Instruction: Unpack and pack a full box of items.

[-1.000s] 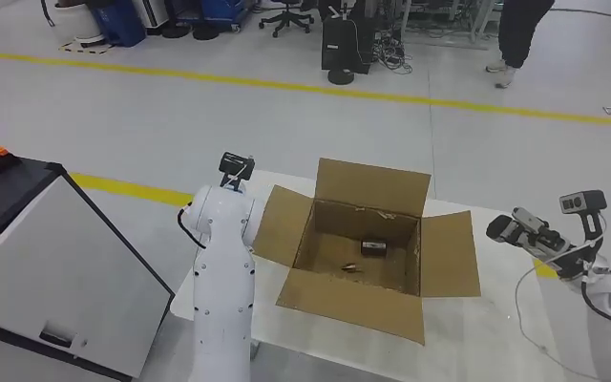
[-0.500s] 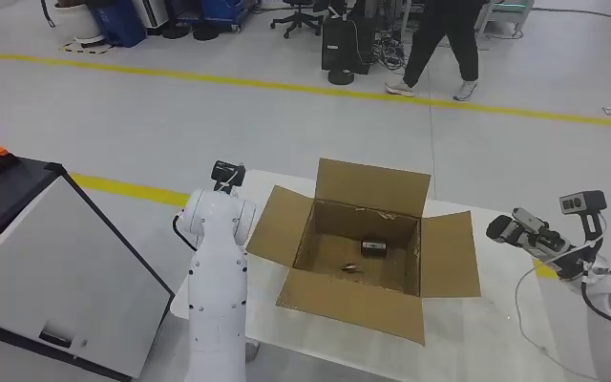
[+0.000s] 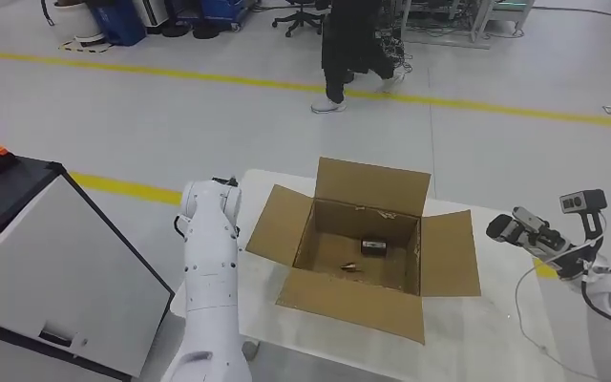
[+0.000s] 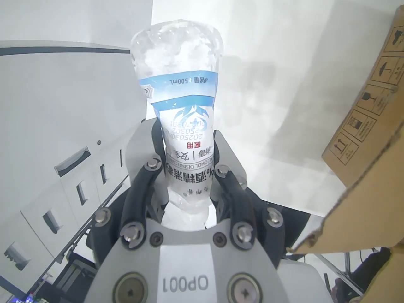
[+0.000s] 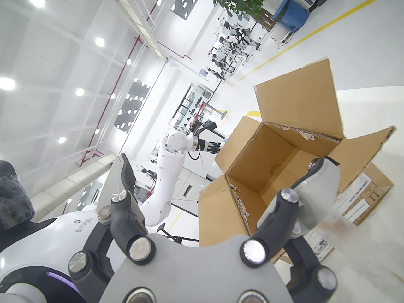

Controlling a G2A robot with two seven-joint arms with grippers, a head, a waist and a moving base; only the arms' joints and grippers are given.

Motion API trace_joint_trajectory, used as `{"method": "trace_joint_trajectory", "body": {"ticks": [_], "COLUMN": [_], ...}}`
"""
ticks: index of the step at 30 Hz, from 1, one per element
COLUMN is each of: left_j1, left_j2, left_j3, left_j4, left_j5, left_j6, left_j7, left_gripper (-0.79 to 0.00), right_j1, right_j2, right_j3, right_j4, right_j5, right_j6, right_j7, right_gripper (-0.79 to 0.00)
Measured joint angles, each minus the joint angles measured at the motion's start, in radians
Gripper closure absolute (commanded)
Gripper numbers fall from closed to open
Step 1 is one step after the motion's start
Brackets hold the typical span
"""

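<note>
- The left tool [image 4: 188,168] is closed snug on the neck end of a clear bottle [image 4: 178,96]. The bottle's long axis runs straight out along the tool's own line, with the fat base farthest from the wrist.
- The bottle is outside the box [image 3: 348,301], just beside its left flap [image 4: 372,121] and not touching it, above the worktop [image 3: 477,334] near its left edge.
- So the key relation is bottle to flap. My guess is any swing toward the box has to clear that flap edge first, while a set-down on the worktop has open room.
- The left arm stands tall by the box's left side, with its wrist tucked low.
- The right tool [image 5: 223,160] is way over on the far side of the box, fingers spread wide, holding nothing.
- Inside the box there's a small dark item [image 3: 373,247] and a smaller bit [image 3: 350,266] on the floor of it.
</note>
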Motion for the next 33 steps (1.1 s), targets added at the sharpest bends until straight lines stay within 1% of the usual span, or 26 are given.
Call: {"method": "trace_joint_trajectory", "body": {"ticks": [4,10,16,22,28,32,33], "left_j1": [-0.008,-0.026,-0.044,-0.066,-0.078,-0.084,-0.085], "left_j2": [0.008,0.017,0.025,0.040,0.056,0.060,0.060], "left_j3": [-0.021,-0.026,-0.023,-0.034,-0.043,-0.025,-0.021], "left_j4": [0.029,0.092,0.159,0.214,0.247,0.272,0.278], "left_j5": [0.010,-0.048,-0.098,-0.112,-0.125,-0.136,-0.138], "left_j6": [0.000,0.004,0.044,0.090,0.091,0.099,0.102], "left_j7": [0.000,0.031,0.093,0.147,0.127,0.120,0.119], "left_gripper": [0.000,0.000,0.000,0.000,0.000,0.000,-0.068], "right_j1": [0.000,0.000,0.000,0.000,0.000,0.000,0.000], "right_j2": [0.000,0.000,0.000,0.000,0.000,0.000,0.000], "right_j3": [0.000,0.000,0.000,0.000,0.000,0.000,0.000], "right_j4": [0.000,0.000,0.000,0.000,0.000,0.000,0.000], "right_j5": [0.000,0.000,0.000,0.000,0.000,0.000,0.000], "right_j6": [0.000,0.000,0.000,0.000,0.000,0.000,0.000], "right_j7": [0.000,0.000,0.000,0.000,0.000,0.000,0.000], "right_gripper": [-0.785,-0.785,-0.785,-0.785,-0.785,-0.785,-0.785]}}
